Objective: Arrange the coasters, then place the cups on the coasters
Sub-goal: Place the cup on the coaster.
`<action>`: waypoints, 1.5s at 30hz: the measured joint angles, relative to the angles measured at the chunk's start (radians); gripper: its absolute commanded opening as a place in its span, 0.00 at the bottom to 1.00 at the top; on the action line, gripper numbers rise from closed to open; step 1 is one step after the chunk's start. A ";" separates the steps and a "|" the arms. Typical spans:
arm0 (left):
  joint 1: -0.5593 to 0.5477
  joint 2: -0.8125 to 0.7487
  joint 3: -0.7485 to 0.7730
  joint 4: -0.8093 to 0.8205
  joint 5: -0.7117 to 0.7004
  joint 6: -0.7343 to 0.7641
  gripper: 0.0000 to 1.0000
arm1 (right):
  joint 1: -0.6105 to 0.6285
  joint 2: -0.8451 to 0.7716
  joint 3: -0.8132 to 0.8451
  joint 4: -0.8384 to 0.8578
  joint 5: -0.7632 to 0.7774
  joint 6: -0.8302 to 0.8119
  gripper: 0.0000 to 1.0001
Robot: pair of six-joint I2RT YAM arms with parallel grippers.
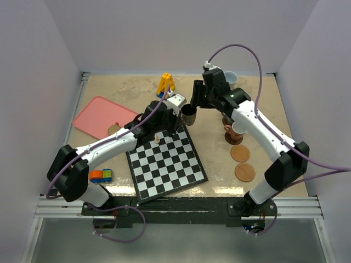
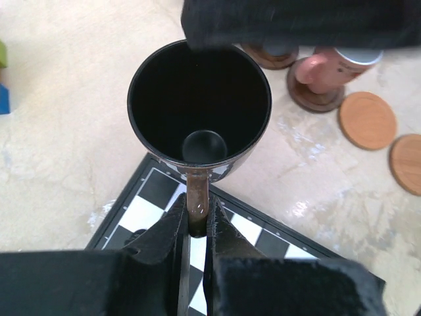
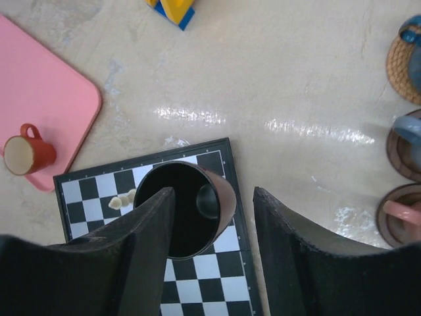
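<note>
A black cup [image 2: 197,105] hangs tilted over the far corner of the chessboard, and my left gripper [image 2: 197,220] is shut on its brown handle. My right gripper [image 3: 214,197] is open over the same black cup [image 3: 191,210], one finger across the rim and the other outside the wall. Two light tan coasters [image 1: 240,153] [image 1: 245,172] lie bare at the right. A pink cup [image 1: 237,131] stands on a dark coaster [image 2: 316,99]. More cups on coasters [image 3: 402,141] line the far right. A small red-brown cup [image 3: 26,153] sits at the pink tray's edge.
The chessboard [image 1: 167,164] lies in the middle with a pale chess piece [image 1: 158,138] on it. A pink tray [image 1: 93,112] is at the left, a yellow toy [image 1: 165,85] at the back, and coloured blocks [image 1: 101,175] near the left arm.
</note>
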 measured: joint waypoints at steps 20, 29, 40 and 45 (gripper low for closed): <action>-0.036 -0.045 -0.176 0.108 0.480 0.119 0.00 | -0.269 -0.470 -0.294 0.117 -0.330 -0.403 0.72; -0.045 -0.054 -0.090 -0.020 0.535 0.309 0.00 | -0.267 -0.591 -0.311 0.085 -0.576 -0.443 0.53; -0.058 0.114 -0.043 0.104 0.623 0.349 0.00 | -0.267 -0.691 -0.434 0.013 -0.472 -0.316 0.59; -0.089 0.233 0.026 0.176 0.660 0.348 0.00 | -0.267 -0.740 -0.434 0.024 -0.425 -0.294 0.60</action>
